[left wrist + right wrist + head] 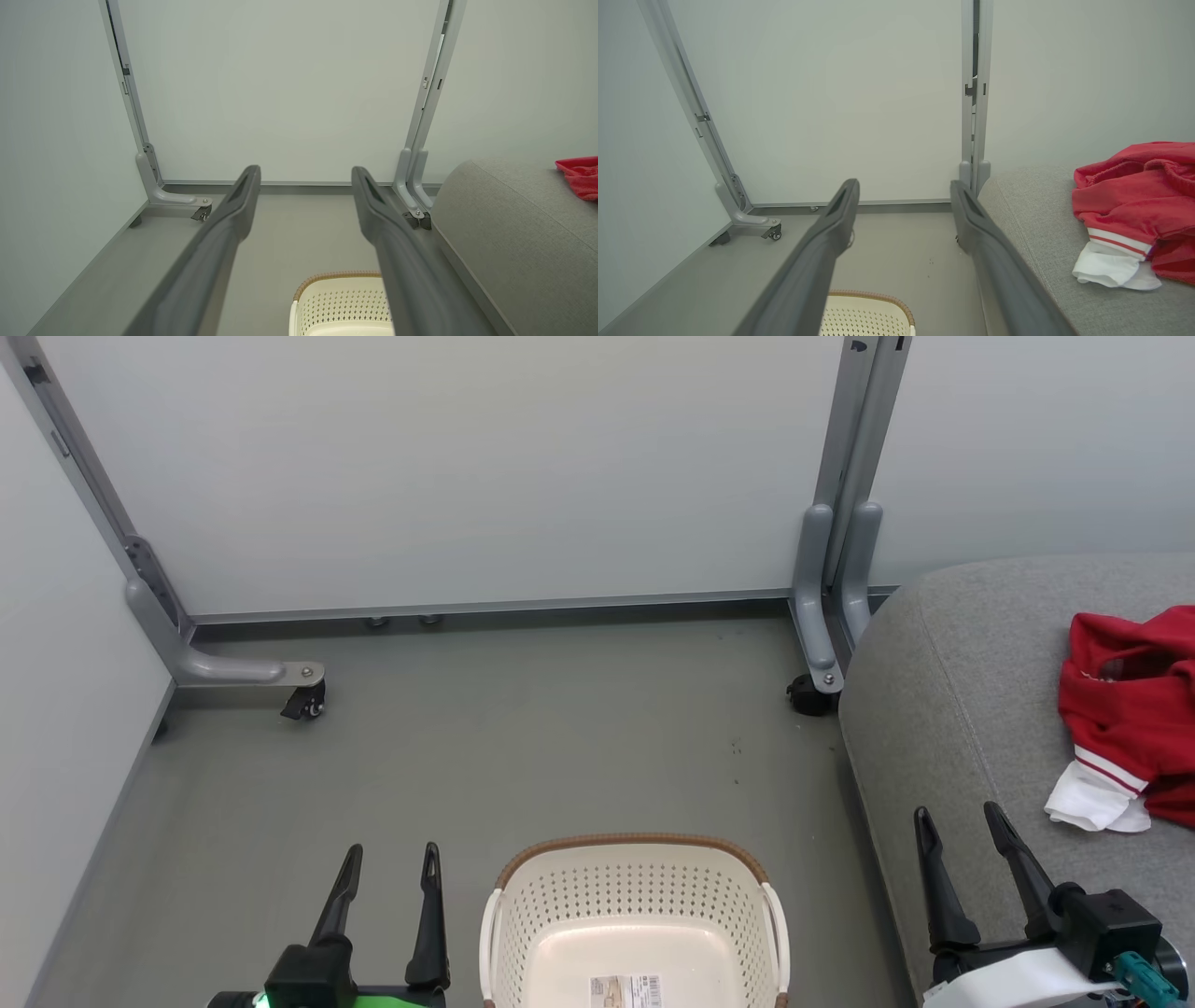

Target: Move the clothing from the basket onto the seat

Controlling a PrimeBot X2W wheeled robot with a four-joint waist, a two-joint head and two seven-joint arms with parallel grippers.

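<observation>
head: basket (635,905) label (627,991) | right wrist: clothing (1125,205) cuff (1106,270) on seat (1031,219)

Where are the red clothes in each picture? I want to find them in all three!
Head view: the clothing lies at the right edge, on the grey seat.
Left wrist view: a small red bit of it sits at the right edge.
Right wrist view: it looks big at the right, with a white cuff below.
Shared landmark: the seat is under it in every view, and the basket shows at the bottom.
</observation>
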